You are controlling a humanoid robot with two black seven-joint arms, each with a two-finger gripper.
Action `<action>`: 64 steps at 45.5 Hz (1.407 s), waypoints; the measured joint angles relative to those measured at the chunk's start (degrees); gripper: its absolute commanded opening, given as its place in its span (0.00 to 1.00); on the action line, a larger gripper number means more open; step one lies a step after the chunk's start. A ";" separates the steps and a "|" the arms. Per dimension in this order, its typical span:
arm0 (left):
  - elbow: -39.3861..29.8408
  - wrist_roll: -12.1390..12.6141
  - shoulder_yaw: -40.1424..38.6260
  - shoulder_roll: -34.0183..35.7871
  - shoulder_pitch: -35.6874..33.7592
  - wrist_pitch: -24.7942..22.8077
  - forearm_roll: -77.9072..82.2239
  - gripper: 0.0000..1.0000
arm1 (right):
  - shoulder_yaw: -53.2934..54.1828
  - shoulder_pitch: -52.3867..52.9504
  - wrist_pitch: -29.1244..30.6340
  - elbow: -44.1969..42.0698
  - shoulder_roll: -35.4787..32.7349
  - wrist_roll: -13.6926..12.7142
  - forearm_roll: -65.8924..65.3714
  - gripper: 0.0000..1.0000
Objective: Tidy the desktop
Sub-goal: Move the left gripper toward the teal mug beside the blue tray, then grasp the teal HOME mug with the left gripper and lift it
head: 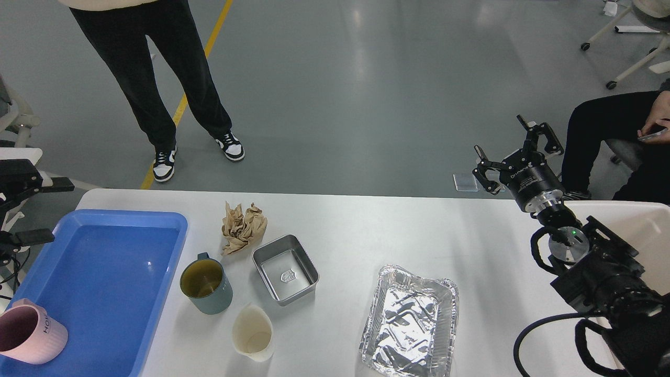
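Observation:
The white desktop (398, 241) fills the lower half of the head view. On it lie a crumpled brown paper ball (242, 228), a teal mug (206, 286), a small steel tin (286, 268), a cream cup (253, 332) and a foil tray (409, 322). A pink mug (29, 333) stands upright in the blue tray (104, 272) at the left. My right gripper (515, 153) is open and empty, raised beyond the desktop's far right corner. My left gripper (62, 210) shows at the left edge by the tray's far corner, its two dark fingers apart and empty.
An off-white bin (646, 222) stands at the right under my right arm. A person in black trousers (157, 78) stands beyond the far edge on the left. Another person (617, 136) sits at the far right, close to my right gripper.

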 measured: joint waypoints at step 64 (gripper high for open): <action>18.12 11.85 11.91 -47.52 1.59 22.54 43.07 0.17 | 0.00 -2.09 0.44 4.04 -0.81 0.04 0.00 1.00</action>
